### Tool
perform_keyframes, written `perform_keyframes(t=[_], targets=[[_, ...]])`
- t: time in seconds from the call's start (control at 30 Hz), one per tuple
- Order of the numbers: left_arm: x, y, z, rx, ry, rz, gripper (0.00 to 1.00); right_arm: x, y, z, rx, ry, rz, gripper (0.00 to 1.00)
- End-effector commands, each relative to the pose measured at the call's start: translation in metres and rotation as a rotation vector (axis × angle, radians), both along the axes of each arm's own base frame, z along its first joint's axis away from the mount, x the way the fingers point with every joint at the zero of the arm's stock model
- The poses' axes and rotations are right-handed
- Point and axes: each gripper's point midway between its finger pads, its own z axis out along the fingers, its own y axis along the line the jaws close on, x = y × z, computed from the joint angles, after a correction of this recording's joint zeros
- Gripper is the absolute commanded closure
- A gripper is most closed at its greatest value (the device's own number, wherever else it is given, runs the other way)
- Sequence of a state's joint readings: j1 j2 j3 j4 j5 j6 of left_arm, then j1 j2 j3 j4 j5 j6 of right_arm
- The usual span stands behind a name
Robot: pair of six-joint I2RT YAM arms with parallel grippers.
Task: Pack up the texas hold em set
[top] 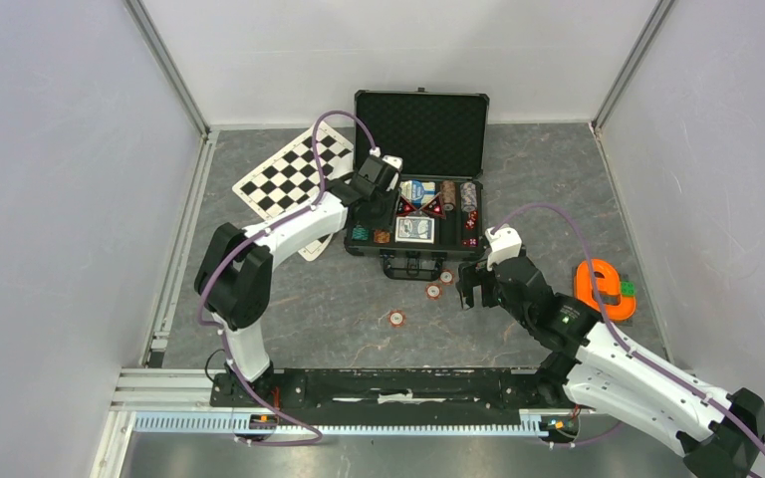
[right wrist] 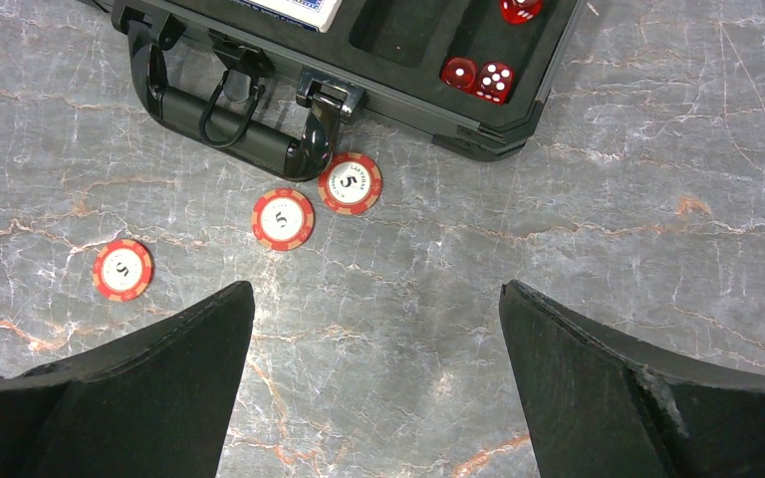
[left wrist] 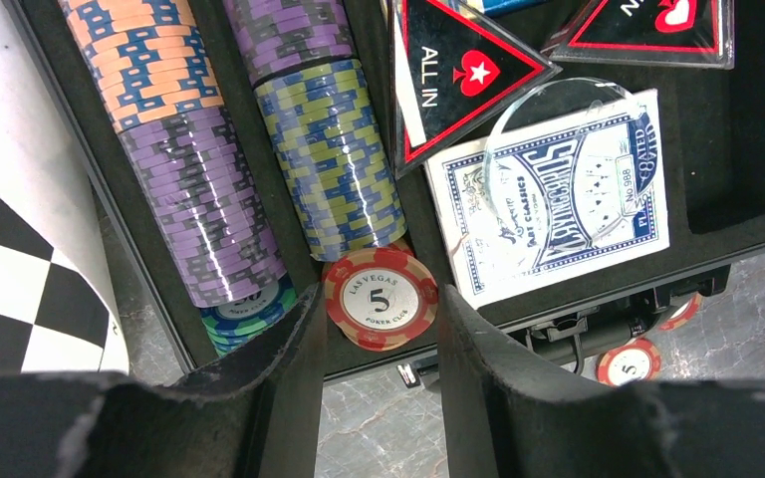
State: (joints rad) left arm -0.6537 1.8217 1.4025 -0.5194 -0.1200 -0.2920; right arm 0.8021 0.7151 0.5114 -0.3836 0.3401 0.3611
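Note:
The black case (top: pixel 421 127) lies open at the back with its lid up. Rows of striped chips (left wrist: pixel 209 209) fill its left slots, beside a blue card deck (left wrist: pixel 558 189) and an "ALL IN" button (left wrist: pixel 448 70). My left gripper (left wrist: pixel 381 294) is over the case's front left corner, shut on a red "5" chip (left wrist: pixel 380 317) by its rim at the near end of the green row (left wrist: pixel 334 159). Three red chips (right wrist: pixel 350 183) (right wrist: pixel 283 219) (right wrist: pixel 124 269) lie on the table by the case handle (right wrist: pixel 229 124). My right gripper (right wrist: pixel 377 289) hangs open just short of them, holding nothing. Red dice (right wrist: pixel 493 82) sit in the case's right corner.
A black-and-white checkered board (top: pixel 294 174) lies left of the case, under the left arm. An orange object (top: pixel 603 289) sits on the table right of my right arm. Pale walls close in the table on the left, back and right.

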Motion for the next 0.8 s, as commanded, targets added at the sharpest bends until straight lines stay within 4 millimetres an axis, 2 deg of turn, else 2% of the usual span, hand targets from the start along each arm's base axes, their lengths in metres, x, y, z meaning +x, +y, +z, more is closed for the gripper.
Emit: perform_keyframes(t=[0.0,0.33,0.5,0.77], targets=[[0.02,-0.008,0.025,-0.034,-0.092,-0.022,0.66,0.006,0.003,0.018,0.025,-0.038,-0.009,0.01],[0.033,0.002,0.018,-0.072,-0.235,0.061,0.7,0.006,0.001,0.018,0.021,-0.039,-0.012,0.01],[0.03,0.011,0.012,-0.076,-0.286,0.099,0.69,0.006,0.001,0.018,0.019,-0.039,-0.012,0.01],[0.025,0.01,-0.004,-0.1,-0.289,0.091,0.65,0.006,0.001,0.017,0.015,-0.035,-0.011,0.01]])
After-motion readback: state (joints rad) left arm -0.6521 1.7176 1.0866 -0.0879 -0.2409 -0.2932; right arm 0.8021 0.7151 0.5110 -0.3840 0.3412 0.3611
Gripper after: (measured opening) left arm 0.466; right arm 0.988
